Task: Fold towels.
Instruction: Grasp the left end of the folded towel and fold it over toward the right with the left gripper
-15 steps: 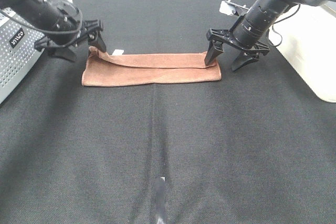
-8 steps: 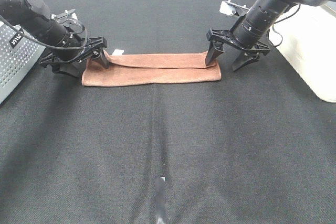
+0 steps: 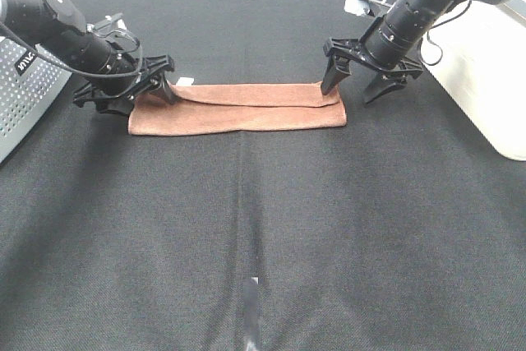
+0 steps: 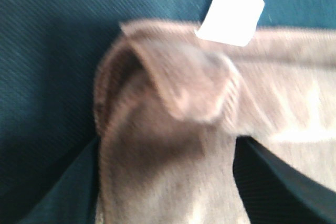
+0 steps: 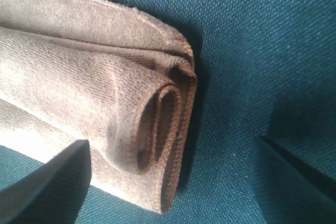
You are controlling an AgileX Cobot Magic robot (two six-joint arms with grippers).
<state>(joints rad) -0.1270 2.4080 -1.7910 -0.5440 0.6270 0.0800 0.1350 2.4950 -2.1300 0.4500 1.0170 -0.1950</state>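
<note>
The reddish-brown towel lies folded lengthwise into a long strip at the back middle of the black table. Its small white tag sticks out at the left end's far edge and also shows in the left wrist view. My left gripper is open and low, its fingers straddling the towel's rumpled left end. My right gripper is open just past the towel's right end, with the layered fold lying between its fingers, which do not touch it.
A grey perforated basket stands at the left edge beside the left arm. A white bin stands at the right edge behind the right arm. A small white mark is on the table near the front.
My left gripper has moved right and down over the towel's left end, and the raised corner has sunk flatter. My right gripper has stayed at the right end.
</note>
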